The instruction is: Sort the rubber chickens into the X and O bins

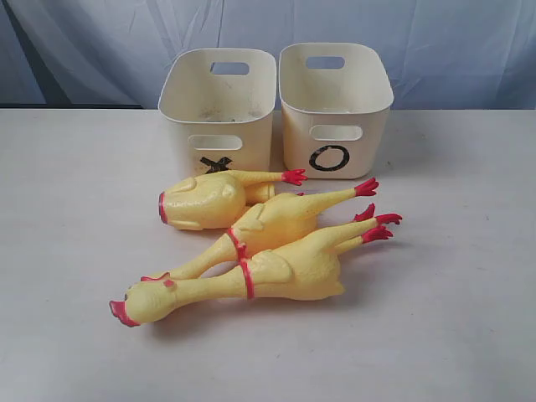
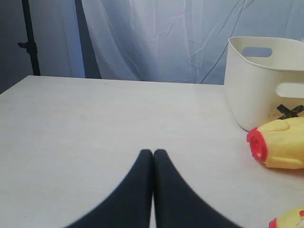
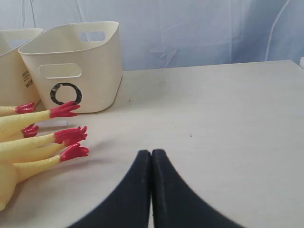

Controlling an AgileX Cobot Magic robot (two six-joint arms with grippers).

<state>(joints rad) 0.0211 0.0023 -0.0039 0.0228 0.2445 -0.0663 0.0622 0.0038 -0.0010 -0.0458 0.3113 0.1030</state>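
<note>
Found the left gripper point(image 2: 153, 153) pinched fully together, black fingertips point(image 2: 142, 166) touching along their length, nothing held, poised well above the pale table point(image 2: 95, 118). Found the right gripper point(image 3: 151, 153) in the same state: tips pressed flat against each other, gripping nothing, well above the tabletop to the right of the toys. Noted two cream bins side by side at the back of the table, close together: X bin point(image 1: 216, 96) on the left, O bin point(image 1: 335, 92) on the right, black marks facing the exterior camera, the X half hidden behind a chicken. Counted three rubber chickens point(image 1: 251, 234) lying on the tabletop just in front of the bins. Placed the headless body point(image 1: 205, 201) nearest the X bin, red-rimmed open neck end pointing left, red feet pointing right toward the gap between the bins. Placed the middle chicken point(image 1: 272, 222) diagonally against that body, feet up near the O bin, neck running down and left behind the front one's head. Placed the front chicken point(image 1: 268, 276) closest to the camera, lying along the middle one and touching it, red-beaked head at the lower left, legs stretched to the upper right. Could not make out the middle chicken's head clearly. Noted a pale wrinkled cloth backdrop point(image 1: 435, 42) behind the table
</note>
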